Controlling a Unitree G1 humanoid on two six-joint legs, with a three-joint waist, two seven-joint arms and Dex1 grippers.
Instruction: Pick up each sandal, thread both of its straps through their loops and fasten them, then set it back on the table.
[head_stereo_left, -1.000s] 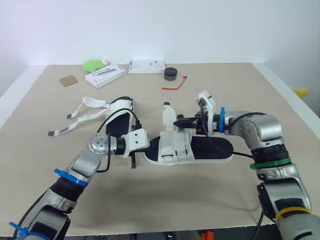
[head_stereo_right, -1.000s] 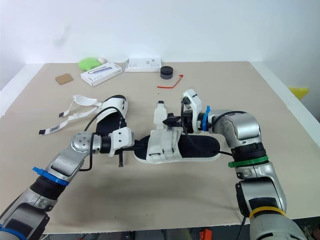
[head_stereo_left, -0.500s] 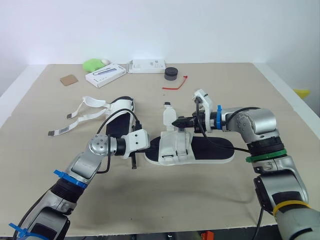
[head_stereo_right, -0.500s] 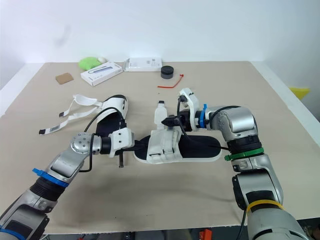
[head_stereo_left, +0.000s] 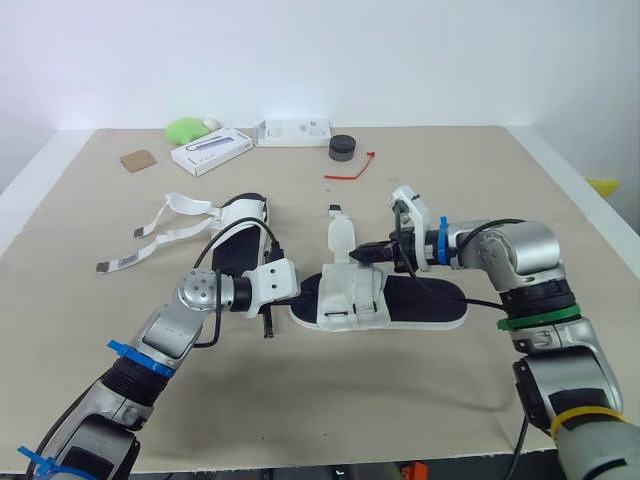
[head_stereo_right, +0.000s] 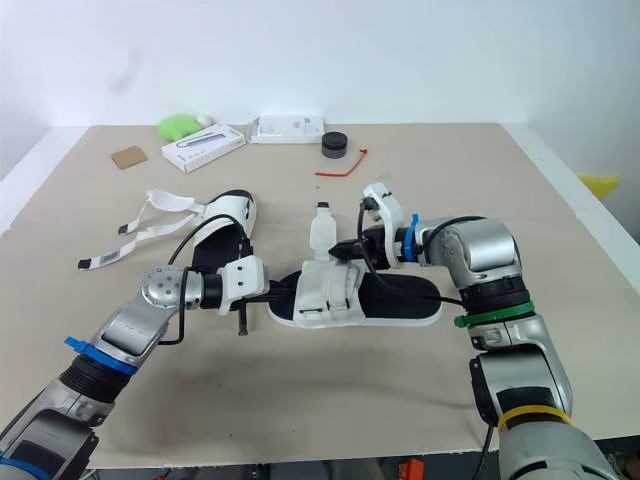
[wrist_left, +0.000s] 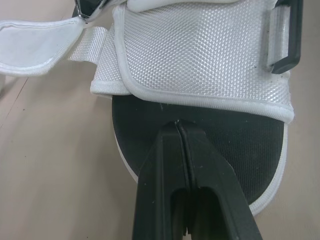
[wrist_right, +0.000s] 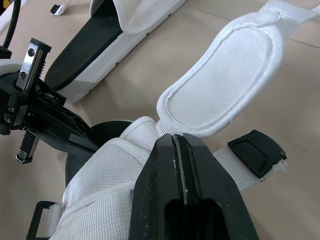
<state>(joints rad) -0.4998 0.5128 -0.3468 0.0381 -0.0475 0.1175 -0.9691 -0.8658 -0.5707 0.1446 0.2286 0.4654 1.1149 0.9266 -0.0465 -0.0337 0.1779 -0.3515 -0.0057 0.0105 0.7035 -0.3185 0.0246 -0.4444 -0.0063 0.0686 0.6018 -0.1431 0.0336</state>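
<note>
Threading in hand on sandal (head_stereo_left: 425, 300) front-centre of table (head_stereo_left: 400, 400): we've R gripper (wrist_right: 175, 137) shut and empty by strap (wrist_right: 225, 85), L gripper (wrist_left: 178, 124) fingers together at toe; next, feed strap thru loop (wrist_left: 286, 40).

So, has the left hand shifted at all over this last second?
No. The left hand sits shut at the toe of the near sandal, as far from the other sandal behind it as before. The right hand is shut and empty by its strap.
</note>
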